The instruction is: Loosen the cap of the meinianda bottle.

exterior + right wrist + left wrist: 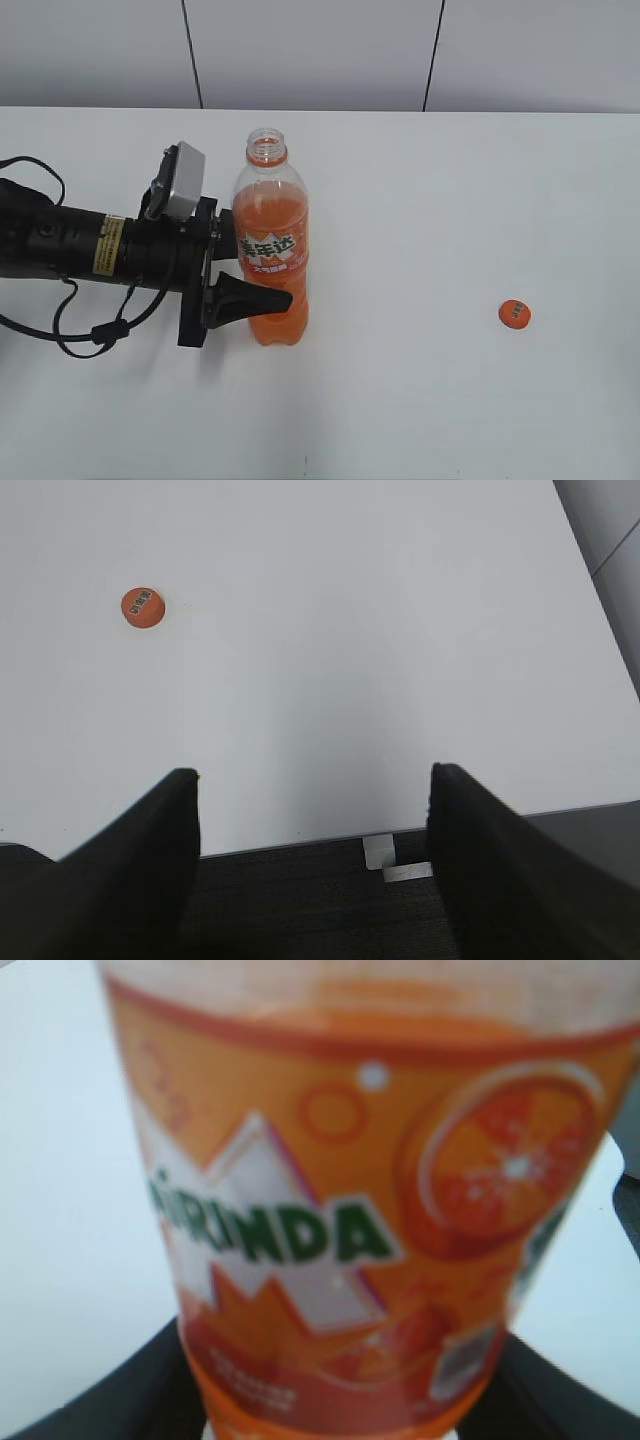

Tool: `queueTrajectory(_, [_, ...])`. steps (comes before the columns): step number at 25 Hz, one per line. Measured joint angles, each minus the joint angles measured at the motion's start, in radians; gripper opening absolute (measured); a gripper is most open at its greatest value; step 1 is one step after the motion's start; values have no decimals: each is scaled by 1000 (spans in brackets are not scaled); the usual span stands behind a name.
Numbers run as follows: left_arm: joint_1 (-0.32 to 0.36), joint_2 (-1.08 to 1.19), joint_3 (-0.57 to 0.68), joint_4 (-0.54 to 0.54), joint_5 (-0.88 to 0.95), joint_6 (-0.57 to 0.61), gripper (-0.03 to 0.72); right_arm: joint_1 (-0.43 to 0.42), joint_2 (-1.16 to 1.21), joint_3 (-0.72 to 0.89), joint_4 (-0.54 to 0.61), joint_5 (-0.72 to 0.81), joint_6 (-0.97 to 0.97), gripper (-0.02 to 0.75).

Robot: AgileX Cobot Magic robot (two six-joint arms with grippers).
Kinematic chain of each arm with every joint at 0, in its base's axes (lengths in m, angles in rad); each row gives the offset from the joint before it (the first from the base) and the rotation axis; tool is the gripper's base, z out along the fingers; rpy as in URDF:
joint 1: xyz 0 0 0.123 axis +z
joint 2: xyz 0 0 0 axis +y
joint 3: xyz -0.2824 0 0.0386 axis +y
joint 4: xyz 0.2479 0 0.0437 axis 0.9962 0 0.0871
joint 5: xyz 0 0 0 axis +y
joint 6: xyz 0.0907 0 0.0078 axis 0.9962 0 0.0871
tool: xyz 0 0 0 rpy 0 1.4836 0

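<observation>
The meinianda bottle [270,250] stands upright on the white table, left of centre, with its mouth [266,140] uncovered. The orange cap [514,314] lies apart on the table, far to the right. My left gripper [275,288] comes in from the left and is shut on the bottle's lower body; one black finger [255,300] crosses its front. In the left wrist view the label [360,1210] fills the frame between the black fingers [90,1405]. My right gripper [315,775] is open and holds nothing, hanging over the table's near edge, with the cap [143,607] far off at upper left.
The white table [450,200] runs back to a grey panelled wall. Its near edge [300,845] shows in the right wrist view, with dark floor and bits of tape [380,852] below. The left arm's cables [90,335] trail at the left edge.
</observation>
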Motion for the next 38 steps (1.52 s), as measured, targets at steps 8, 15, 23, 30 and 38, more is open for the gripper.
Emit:
queueTrajectory(8, [41,-6,-2,55,-73,-27,598,0,-1,0,0,0,0,532])
queueTrajectory(15, [165,-90,-2,210,-57,-122,583,0,-2,0,0,0,0,532])
queueTrajectory(23, [301,-280,-2,13,176,-154,525,0,-3,0,0,0,0,532])
queueTrajectory(30, [304,-425,-37,-586,530,-98,489,0,-3,0,-6,0,0,532])
queueTrajectory(38, [278,-442,-312,-699,1498,-27,489,0,-3,0,-6,0,0,532])
